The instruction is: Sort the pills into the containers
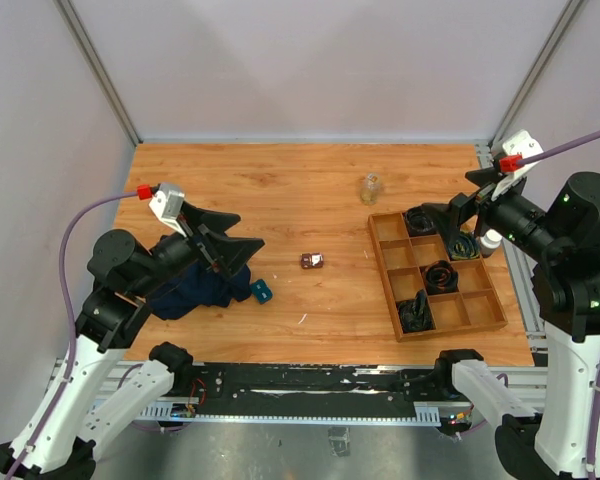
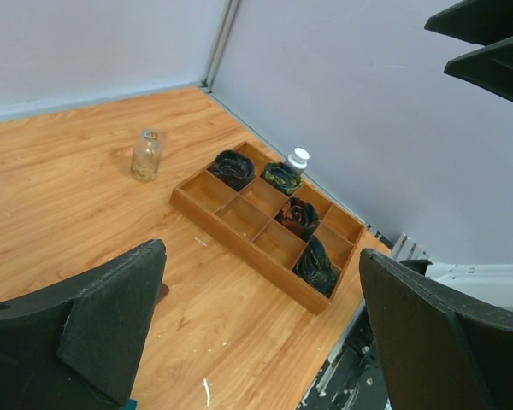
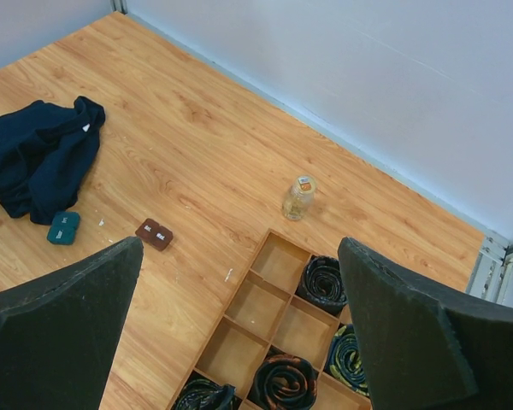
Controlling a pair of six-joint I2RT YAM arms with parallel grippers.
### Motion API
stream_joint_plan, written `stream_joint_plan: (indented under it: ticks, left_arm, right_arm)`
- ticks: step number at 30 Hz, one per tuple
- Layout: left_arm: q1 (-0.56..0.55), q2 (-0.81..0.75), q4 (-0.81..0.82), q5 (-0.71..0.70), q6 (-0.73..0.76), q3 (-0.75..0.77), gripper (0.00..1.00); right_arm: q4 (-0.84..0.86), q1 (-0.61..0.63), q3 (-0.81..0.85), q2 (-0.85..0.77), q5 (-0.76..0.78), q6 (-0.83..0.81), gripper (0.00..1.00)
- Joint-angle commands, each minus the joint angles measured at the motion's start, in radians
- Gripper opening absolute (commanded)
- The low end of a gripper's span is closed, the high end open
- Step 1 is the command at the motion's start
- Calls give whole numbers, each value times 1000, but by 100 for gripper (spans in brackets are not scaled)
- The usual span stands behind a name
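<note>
Smooth wood-grain worktop [image 1: 280,200]. Divided wooden tray [image 1: 455,331] right, crumpled navy cloth [image 1: 195,290] left. Blocky black left fingers [image 2: 94,325] and right fingers [image 3: 60,333] spread wide, empty. Round clear bottle [image 1: 370,187] upright. Small reddish-brown rectangular box [image 1: 312,261] mid-worktop, between cloth and tray.

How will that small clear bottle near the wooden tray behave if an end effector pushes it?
The clear bottle stands upright on a narrow base, so a high push would probably tip it. Being round, it would likely roll across the smooth table once down. Its glossy see-through wall looks slippery and possibly fragile.
</note>
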Motion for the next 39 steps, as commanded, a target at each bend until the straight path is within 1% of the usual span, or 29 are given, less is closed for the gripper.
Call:
stream_joint_plan:
  ticks: [1, 13, 39]
  left_arm:
    - [5, 9, 34, 21, 8, 17, 99]
    - [4, 38, 51, 25, 19, 28, 99]
    - [5, 46, 57, 18, 40, 30, 99]
  right_arm:
    - [-5, -15, 22, 1, -6, 10, 98]
    - [-7, -18, 28, 12, -9, 13, 98]
    - [-8, -18, 33, 18, -14, 7, 98]
